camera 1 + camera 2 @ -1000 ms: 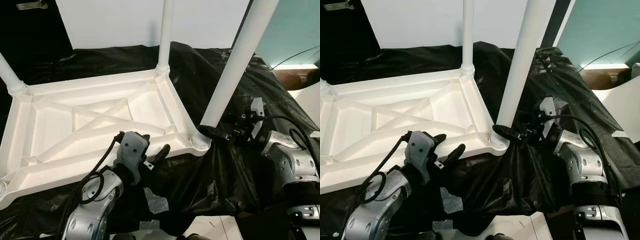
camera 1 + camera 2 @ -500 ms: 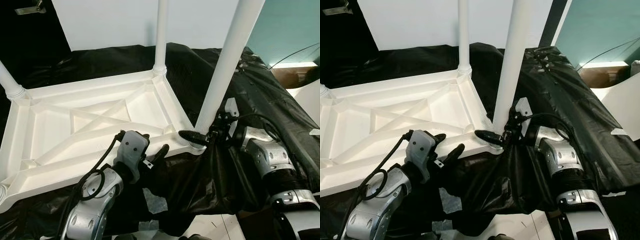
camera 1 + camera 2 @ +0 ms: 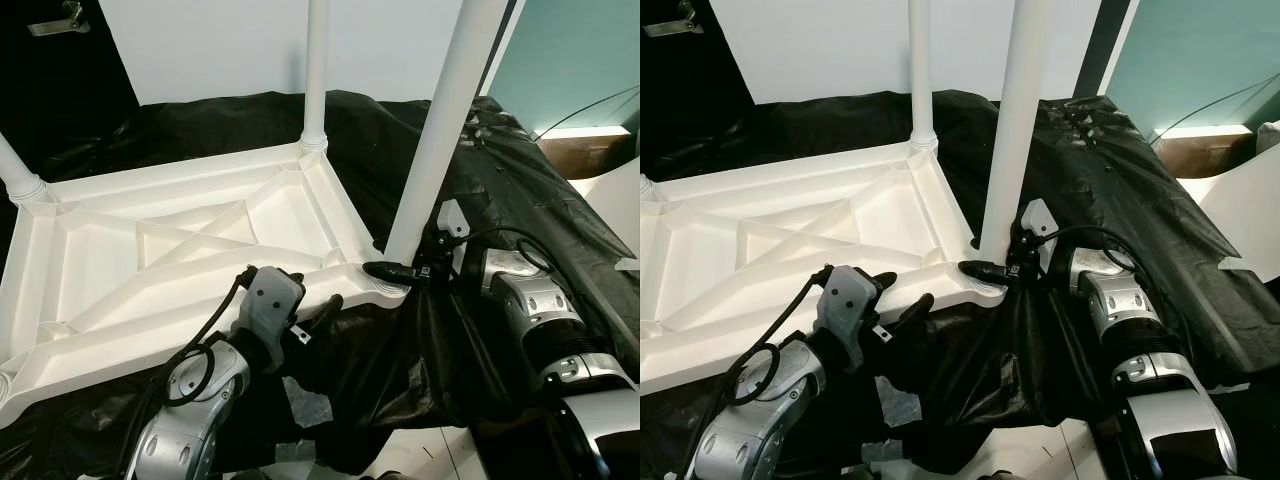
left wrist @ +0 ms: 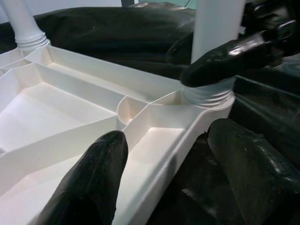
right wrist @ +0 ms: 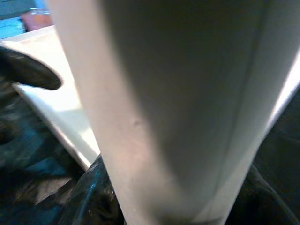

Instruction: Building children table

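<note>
**Upturned white table, right gripper at the near-right leg**

Nearest the robot, the left gripper sits at the front edge of the white ribbed plastic tabletop, which lies upside down. In the left wrist view its two black fingers are spread apart, one over the inside of the front rim and the other outside it above the plastic sheet, so the rim lies between them without being pinched.

Just beyond, at the near-right corner, the right gripper reaches in from the right side to the base of the near white cylindrical plastic leg. One black finger crosses the front of the leg just above the ribbed collar of its socket, and the leg stands between the fingers; whether they press it tight cannot be told. The leg rises almost upright, tilting slightly to the right.

The tabletop rests on a crumpled black plastic sheet that covers the surface beneath. Farther back, a second white leg stands upright in the far-right corner socket, and a third white leg rises at the far-left corner. Behind them stands a white panel.
</note>
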Controlling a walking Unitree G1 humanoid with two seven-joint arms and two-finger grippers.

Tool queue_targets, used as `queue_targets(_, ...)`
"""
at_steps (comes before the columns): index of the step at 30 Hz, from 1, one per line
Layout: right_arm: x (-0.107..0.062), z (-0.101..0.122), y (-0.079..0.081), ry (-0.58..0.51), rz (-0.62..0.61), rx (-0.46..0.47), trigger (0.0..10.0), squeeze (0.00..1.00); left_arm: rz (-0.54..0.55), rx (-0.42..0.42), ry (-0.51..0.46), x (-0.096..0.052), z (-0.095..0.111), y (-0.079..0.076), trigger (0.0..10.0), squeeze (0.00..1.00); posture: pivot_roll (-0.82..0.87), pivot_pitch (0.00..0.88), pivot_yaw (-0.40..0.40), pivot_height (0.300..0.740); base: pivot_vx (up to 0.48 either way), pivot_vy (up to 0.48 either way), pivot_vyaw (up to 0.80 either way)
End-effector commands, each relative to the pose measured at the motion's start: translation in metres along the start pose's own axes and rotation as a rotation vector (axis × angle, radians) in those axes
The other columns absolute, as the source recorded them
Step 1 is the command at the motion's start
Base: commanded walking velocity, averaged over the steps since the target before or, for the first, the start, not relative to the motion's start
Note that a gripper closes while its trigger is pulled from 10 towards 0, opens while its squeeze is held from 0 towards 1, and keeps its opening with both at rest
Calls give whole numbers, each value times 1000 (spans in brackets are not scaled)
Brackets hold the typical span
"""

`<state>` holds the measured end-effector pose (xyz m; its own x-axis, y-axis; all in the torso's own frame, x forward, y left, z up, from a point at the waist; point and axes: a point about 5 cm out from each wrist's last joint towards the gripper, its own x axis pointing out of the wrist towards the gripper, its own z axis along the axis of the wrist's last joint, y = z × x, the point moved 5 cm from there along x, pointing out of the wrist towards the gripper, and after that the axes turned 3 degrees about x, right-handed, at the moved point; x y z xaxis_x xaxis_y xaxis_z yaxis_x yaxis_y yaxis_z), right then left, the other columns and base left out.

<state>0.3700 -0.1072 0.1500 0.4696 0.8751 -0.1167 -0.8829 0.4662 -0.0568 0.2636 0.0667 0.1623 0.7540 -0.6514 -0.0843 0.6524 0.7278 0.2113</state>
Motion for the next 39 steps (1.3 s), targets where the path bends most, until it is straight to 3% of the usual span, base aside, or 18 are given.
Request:
queue_targets(1, 1, -9, -4, 31, -54, 29, 0, 0, 37, 1, 15, 1, -5, 1, 10000, 0, 136, 45, -63, 740, 0, 0, 0)
queue_targets(5, 4, -21, -5, 44, -181, 35, 0, 0, 29, 0, 9, 4, -4, -1, 10000, 0, 125, 42, -62, 740, 0, 0, 0)
queue_targets(6, 6, -25, -3, 41, -225, 48, 10000, 0, 25, -1, 8, 5, -4, -2, 10000, 0, 117, 42, -56, 740, 0, 0, 0)
queue_targets(8, 9, -28, 2, 30, -287, 45, 10000, 0, 18, -2, 7, 5, -4, -3, 10000, 0, 115, 42, -55, 740, 0, 0, 0)
queue_targets(12, 14, -40, 5, 32, -502, 149, 10000, 0, -3, 12, 15, 7, -5, -5, 10000, 0, 103, 41, -44, 740, 0, 0, 0)
queue_targets(15, 15, -43, 7, 25, -579, 181, 10000, 0, -11, 10, 15, 8, -6, -7, 10000, 0, 102, 41, -42, 740, 0, 0, 0)
queue_targets(19, 10, -49, 9, 17, -825, 274, 10000, 0, -26, 18, 15, 8, -5, -8, 10000, 0, 101, 37, -36, 740, 0, 0, 0)
queue_targets(31, 11, -35, 21, -51, -857, 295, 10000, 0, -23, 24, 12, 8, -5, -5, 10000, 0, 108, 33, -27, 740, 0, 0, 0)
queue_targets(32, 9, -32, 20, -59, -868, 280, 10000, 737, -22, 24, 11, 8, -5, -5, 10000, 0, 102, 38, -29, 740, 0, 0, 0)
queue_targets(33, 9, -32, 20, -59, -868, 280, 10000, 737, -22, 24, 11, 8, -5, -5, 10000, 0, 102, 38, -29, 740, 0, 0, 0)
queue_targets(34, 6, -27, 18, -77, -872, 258, 10000, 1000, -22, 21, 11, 8, -5, -6, 10000, 0, 102, 38, -30, 740, 0, 0, 0)
queue_targets(39, 4, -18, 18, -120, -834, 252, 10000, 1000, -22, 19, 10, 9, -4, -6, 10000, 0, 98, 41, -33, 740, 0, 0, 0)
